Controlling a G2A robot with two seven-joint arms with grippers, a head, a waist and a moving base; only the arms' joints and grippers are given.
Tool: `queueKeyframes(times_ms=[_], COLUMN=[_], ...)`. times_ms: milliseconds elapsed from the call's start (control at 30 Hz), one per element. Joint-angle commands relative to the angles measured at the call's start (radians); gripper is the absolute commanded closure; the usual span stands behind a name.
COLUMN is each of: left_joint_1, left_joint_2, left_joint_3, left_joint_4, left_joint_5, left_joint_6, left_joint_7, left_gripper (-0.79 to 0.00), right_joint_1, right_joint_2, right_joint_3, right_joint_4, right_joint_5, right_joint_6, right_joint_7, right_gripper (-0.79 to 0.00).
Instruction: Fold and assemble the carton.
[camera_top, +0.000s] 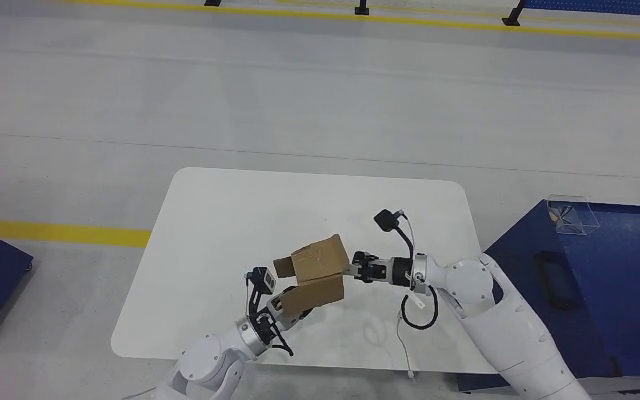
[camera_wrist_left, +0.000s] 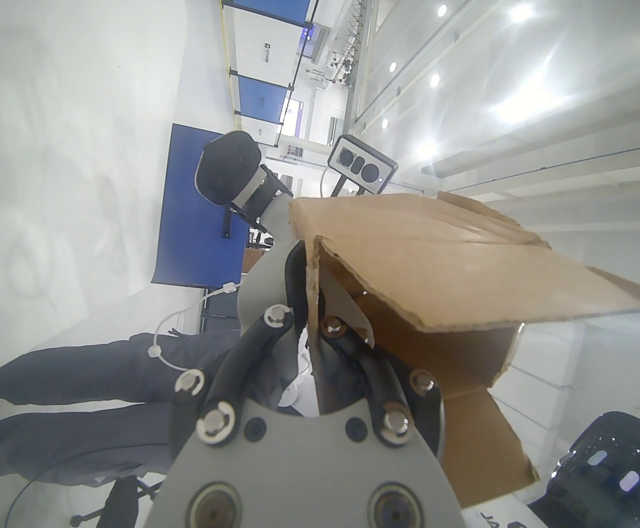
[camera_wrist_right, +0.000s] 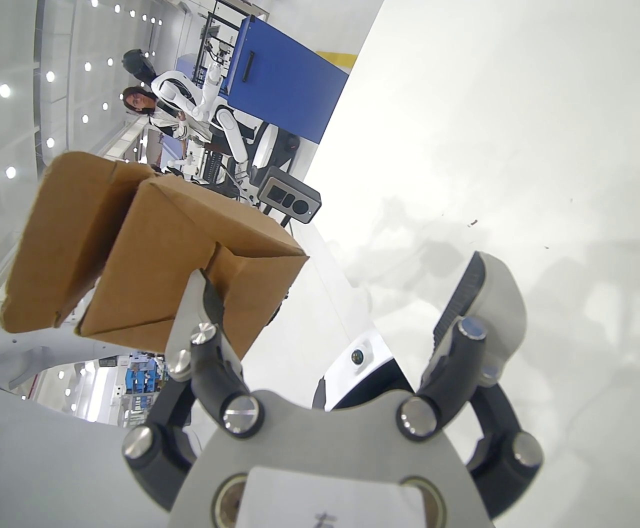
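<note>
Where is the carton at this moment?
In the top view the carton is held above the near part of the table, between the left gripper, jaws shut on it, and the right gripper, jaws open.

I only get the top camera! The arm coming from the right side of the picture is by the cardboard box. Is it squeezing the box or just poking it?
Observer: Just touching. In the right wrist view the right gripper has its jaws wide open. One finger lies against the carton and the other is well off it.
Operator: Does the other arm have it?
Observer: Yes. The left wrist view shows the left gripper shut on a thin carton wall, edge-on between its jaws.
Operator: Is anything inside?
Observer: That view looks into an open end, and what shows inside is bare cardboard.
</note>
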Motion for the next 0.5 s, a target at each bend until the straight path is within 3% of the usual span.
queueKeyframes(times_ms=[0,300,467], left_joint_1=[0.0,0.007,0.004], left_joint_2=[0.0,0.0,-0.001], left_joint_3=[0.0,-0.008,0.001], left_joint_4=[0.001,0.008,0.018], left_joint_5=[0.001,-0.018,-0.019], left_joint_6=[0.002,-0.007,-0.005], left_joint_7=[0.0,-0.012,-0.021], left_gripper=[0.0,0.0,0.0], right_joint_1=[0.001,-0.044,-0.046], right_joint_2=[-0.001,0.013,0.008], right_joint_3=[0.002,0.075,0.049], right_joint_4=[0.0,0.033,0.039], right_joint_5=[0.006,0.054,0.094], right_joint_6=[-0.005,-0.017,-0.016], right_joint_7=[-0.004,0.004,0.051], right_gripper=[-0.785,-0.785,-0.785])
